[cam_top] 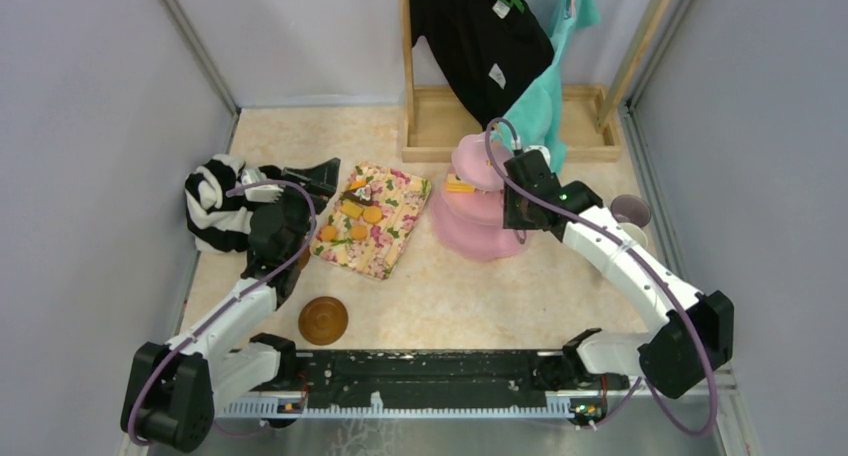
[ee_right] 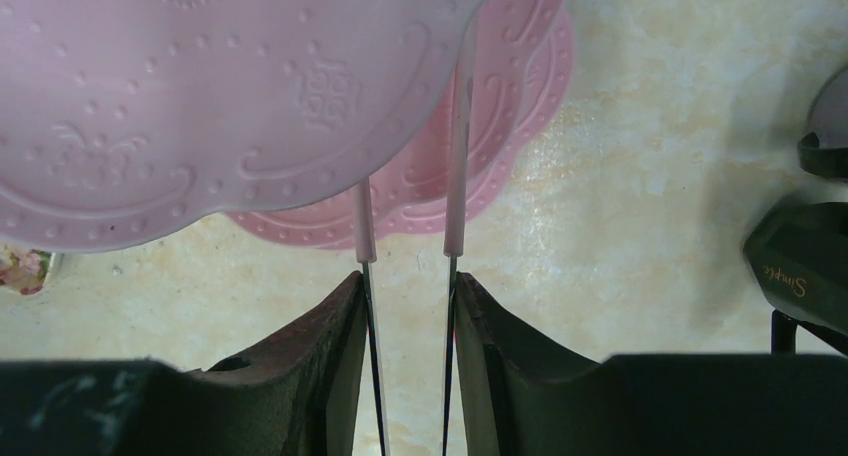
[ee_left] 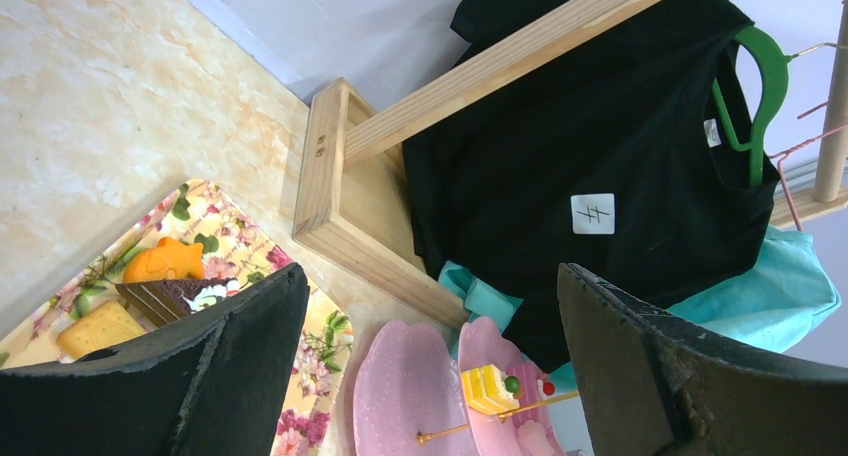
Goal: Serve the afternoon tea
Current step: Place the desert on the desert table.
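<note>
Beige marbled table between grey walls carries the pink cake stand at mid-right. A yellow cake slice and another cake piece with a red cherry sit on the stand, and the other pastries lie on the floral cloth. The right gripper is half closed on two thin pink-tipped prongs, whose tips reach the stand. The left gripper gapes wide and empty over the cloth. Loading the stand seems to be the step in hand; the next move calls for fetching another pastry.

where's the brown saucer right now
In the top view the brown saucer lies near the front left, between the floral cloth and the arms' base rail.
</note>
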`<state>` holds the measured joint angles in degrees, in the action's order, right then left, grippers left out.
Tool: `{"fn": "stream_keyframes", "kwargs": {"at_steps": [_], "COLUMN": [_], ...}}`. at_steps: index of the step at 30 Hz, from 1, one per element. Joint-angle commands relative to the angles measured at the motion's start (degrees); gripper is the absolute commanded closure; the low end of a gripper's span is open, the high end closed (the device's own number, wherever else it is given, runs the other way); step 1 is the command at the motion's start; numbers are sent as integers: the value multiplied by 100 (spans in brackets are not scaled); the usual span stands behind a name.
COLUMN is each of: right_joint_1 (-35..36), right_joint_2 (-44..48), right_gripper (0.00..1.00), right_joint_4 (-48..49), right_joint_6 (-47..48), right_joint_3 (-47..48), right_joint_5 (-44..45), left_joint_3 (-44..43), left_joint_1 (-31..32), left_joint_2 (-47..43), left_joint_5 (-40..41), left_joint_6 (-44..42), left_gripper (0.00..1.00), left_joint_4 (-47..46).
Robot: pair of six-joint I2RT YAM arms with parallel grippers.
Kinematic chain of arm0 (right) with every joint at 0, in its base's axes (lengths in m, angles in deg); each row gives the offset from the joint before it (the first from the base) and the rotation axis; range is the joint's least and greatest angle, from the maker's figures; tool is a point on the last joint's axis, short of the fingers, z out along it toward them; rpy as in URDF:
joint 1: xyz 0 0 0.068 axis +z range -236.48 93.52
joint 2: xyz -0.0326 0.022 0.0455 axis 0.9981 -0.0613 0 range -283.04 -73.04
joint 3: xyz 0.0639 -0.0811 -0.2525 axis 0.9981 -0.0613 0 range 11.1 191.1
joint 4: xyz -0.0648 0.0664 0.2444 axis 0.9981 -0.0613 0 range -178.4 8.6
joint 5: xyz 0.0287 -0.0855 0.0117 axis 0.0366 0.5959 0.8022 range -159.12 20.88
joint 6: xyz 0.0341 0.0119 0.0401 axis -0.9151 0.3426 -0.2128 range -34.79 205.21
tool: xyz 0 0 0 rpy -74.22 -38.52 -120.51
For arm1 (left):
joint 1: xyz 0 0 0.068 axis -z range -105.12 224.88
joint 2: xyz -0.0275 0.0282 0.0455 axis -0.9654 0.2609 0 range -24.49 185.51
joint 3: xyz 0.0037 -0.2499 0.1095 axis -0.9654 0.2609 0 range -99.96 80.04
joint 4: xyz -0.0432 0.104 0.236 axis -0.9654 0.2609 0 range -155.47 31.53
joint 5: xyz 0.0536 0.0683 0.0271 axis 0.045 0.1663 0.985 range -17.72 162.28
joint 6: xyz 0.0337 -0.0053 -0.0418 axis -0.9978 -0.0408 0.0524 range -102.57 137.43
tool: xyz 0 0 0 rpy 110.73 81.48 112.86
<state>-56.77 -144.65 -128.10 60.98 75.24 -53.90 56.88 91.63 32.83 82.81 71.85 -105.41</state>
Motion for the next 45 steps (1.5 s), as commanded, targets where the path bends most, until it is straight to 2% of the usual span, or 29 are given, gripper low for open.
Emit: {"fn": "stream_keyframes", "kwargs": {"at_steps": [1, 13, 24, 33, 45], "right_joint_1": [-71, -71, 65, 997, 2968], "right_joint_2": [272, 499, 805, 1108, 844], "right_gripper": [64, 65, 71, 73, 75], "right_joint_4": [112, 55, 113, -131, -228], "right_joint_6": [-56, -81, -34, -126, -390], "right_joint_3": [-28, -122, -162, 241, 880], "right_joint_5": [-48, -133, 1, 594, 1508], "left_joint_3": [42, 22, 1, -73, -136], "left_joint_1": [29, 25, 30, 23, -29], "left_joint_2": [-72, -103, -110, -432, -993], "left_joint_5": [-46, -46, 81, 317, 457], "left_joint_6": [10, 24, -129, -334, -247], "left_gripper": [1, 1, 1, 1, 1], "left_joint_4": [-154, -86, 164, 682, 1692]}}
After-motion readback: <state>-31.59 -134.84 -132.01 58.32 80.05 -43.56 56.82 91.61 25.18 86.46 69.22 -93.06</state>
